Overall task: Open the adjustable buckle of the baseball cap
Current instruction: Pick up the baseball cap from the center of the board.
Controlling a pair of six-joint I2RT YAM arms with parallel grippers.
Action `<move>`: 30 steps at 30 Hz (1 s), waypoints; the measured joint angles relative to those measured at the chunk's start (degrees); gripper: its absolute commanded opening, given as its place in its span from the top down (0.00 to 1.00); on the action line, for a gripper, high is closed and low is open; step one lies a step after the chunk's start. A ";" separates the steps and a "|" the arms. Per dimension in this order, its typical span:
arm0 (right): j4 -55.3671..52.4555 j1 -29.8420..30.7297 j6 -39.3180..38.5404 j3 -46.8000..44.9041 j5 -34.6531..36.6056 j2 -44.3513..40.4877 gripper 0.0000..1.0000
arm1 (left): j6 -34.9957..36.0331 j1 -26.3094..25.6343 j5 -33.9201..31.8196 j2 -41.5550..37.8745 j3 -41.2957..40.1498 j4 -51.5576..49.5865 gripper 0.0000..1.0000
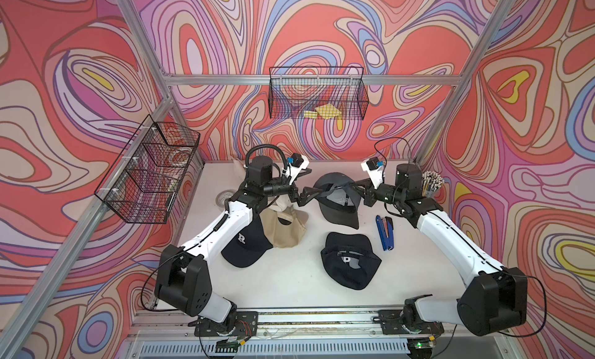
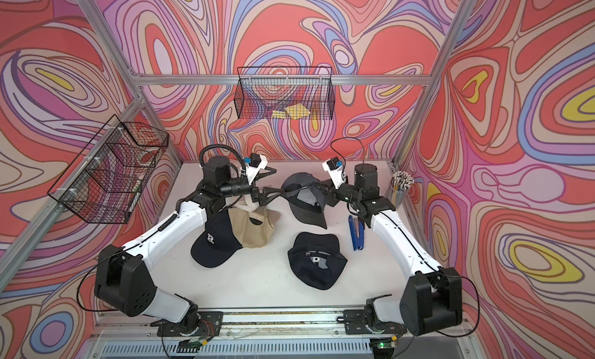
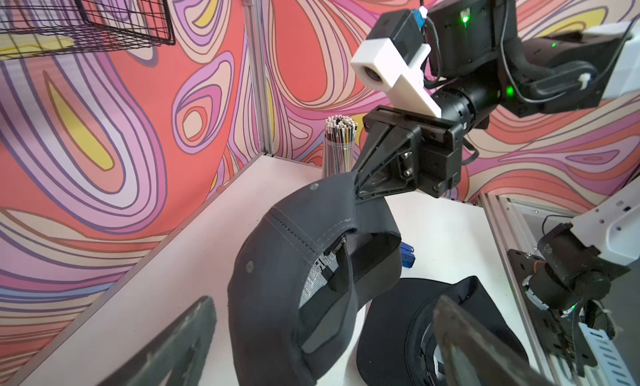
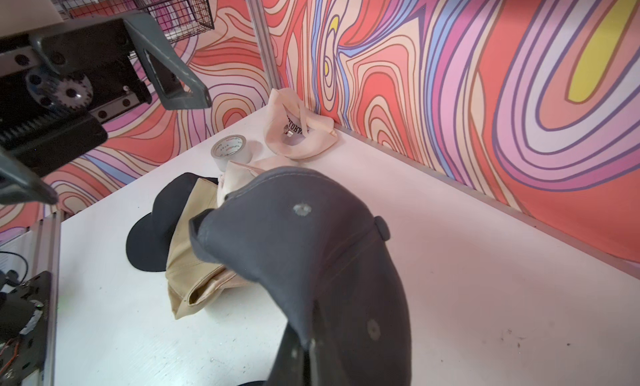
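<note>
At the far middle of the bench [image 1: 289, 277], between the two arms, the right fingers [image 3: 369, 180] are pinched shut on the rim of the grey cap [image 1: 338, 201], and it is held up off the surface. The left fingers [image 3: 187, 339] are spread wide and nothing is gripped by them. In the left wrist view one finger is seen on each side of the cap, apart from the cloth.

The cap's back opening is turned to the left, toward those open fingers, while the brim points to the near side and hangs well above the bench. Across the opening a dark strap [image 3: 337, 263] is seen. In both top views it is drawn out roughly left to right, from just beside the left fingers to the pinch of the right fingers. The buckle is too small to be made out with certainty; a small bright piece at one end of the strap may be it.

The left arm is judged the nearer to the strap's free part. The coming move is therefore likely to turn on that left-right line, with the strap taken across the left fingers rather than lengthwise. A dark cap [image 1: 349, 260] lies nearer on the bench, well apart.
</note>
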 measured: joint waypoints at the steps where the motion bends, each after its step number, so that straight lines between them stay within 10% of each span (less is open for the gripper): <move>1: -0.76 0.00 -0.13 0.02 -0.46 0.00 1.00 | 0.96 -0.11 -0.70 0.04 0.17 -0.90 0.01; 30: -5.35 1.27 -0.35 3.54 -5.81 1.36 1.00 | 12.15 -3.32 -2.16 7.54 7.56 -12.79 0.01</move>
